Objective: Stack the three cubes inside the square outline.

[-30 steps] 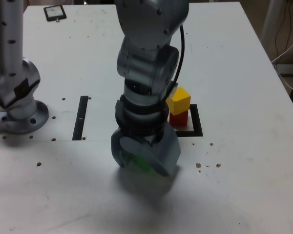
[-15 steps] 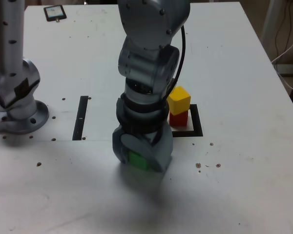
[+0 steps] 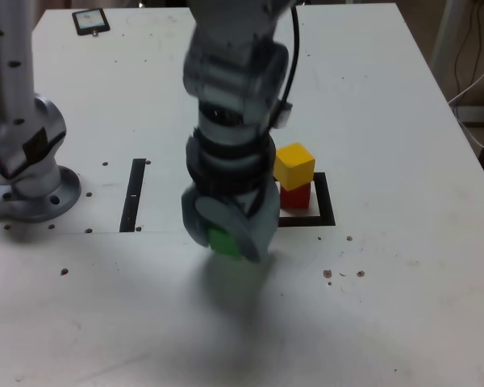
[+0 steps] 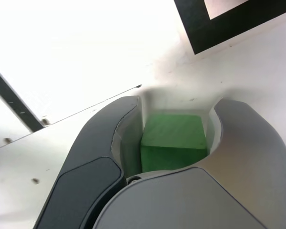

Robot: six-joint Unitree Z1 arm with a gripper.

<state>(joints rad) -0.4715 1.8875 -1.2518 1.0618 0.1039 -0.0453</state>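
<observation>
Stacking of three cubes, two placed and one in transit. In the exterior view we see the red cube [image 3: 295, 197] standing within the square outline [image 3: 326, 199], its black tape visible at the exterior view's right of the cube and along the near edge. The yellow cube [image 3: 295, 166] rests on top of the red one, turned somewhat relative to it, so we count two levels of the stack as built. The green cube [image 4: 174, 138] is the remaining piece: in the wrist view we find it between the two fingers of the gripper [image 4: 172, 136], whose jaws are closed upon its sides. We judge it to be raised from the table [image 3: 403, 298], since a soft shadow lies beneath the gripper, though motion blur in the exterior view leaves its height uncertain to us. The green cube is outside the outline, toward the exterior view's left and near side. What is left, by our reading, is to lift it above the yellow cube, align it, lower it gently and release it without disturbing the turned yellow cube.
</observation>
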